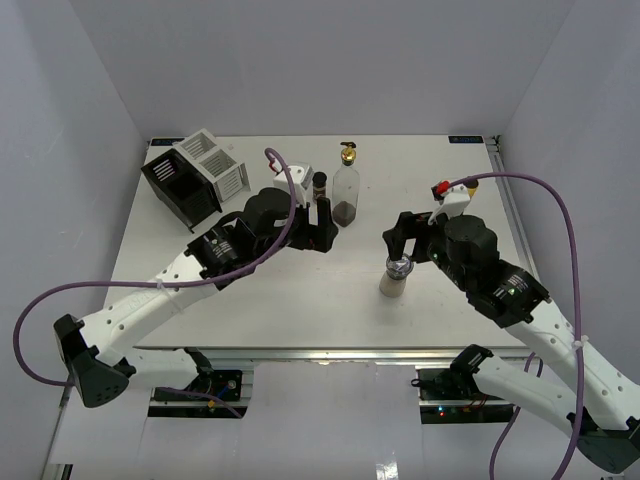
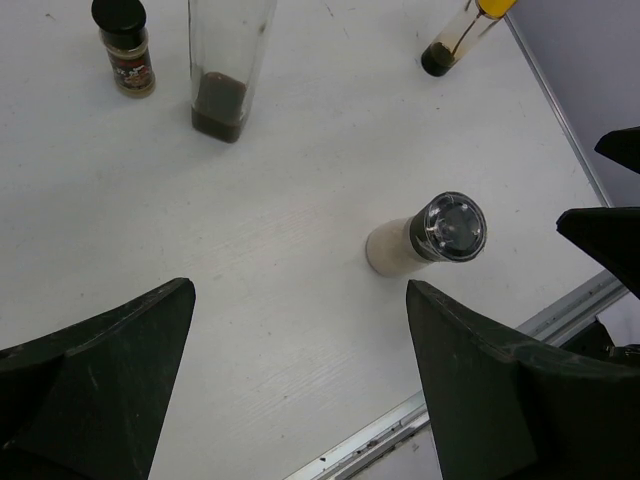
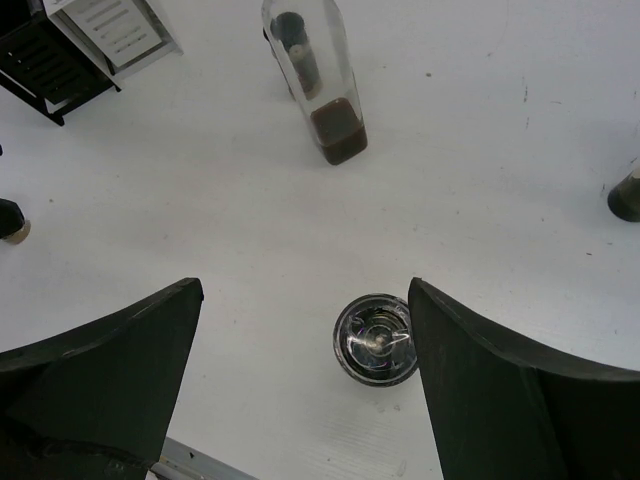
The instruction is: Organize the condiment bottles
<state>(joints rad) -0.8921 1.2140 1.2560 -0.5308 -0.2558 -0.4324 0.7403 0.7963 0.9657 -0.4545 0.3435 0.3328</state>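
From above, the white table [image 1: 250, 300] carries a black rack box [image 1: 180, 187] and a white rack box [image 1: 212, 160] at its 10 o'clock corner. The brown spice jar [image 1: 319, 185] and the tall clear bottle [image 1: 346, 195], which has a gold pourer, stand side by side near the middle, toward 12 o'clock. The left claw [image 1: 315, 225] hangs just at 6 o'clock of the jar. The cream shaker [image 1: 397, 278] stands upright at 5 o'clock of the tall bottle, well apart from it. The right claw [image 1: 408, 240] is poised directly over the shaker's metal top.

In the left wrist view, the left claw is released. Its jaws are spread wide, with only bare table between them. The shaker stands beyond the right-hand finger at about 1 o'clock. The spice jar is at 11 o'clock and the tall bottle, with dark liquid in its base, is at 12. The slim bottle [image 2: 460, 40], yellow above a dark end, is at 1 o'clock near the table's edge.

In the right wrist view, the right claw is also released, its jaws wide. The shaker's top sits between them, just beside the right-hand finger, with a clear gap to the other. I cannot tell whether it touches the right-hand finger. The tall bottle is at 12 o'clock and the racks are at 10 o'clock.
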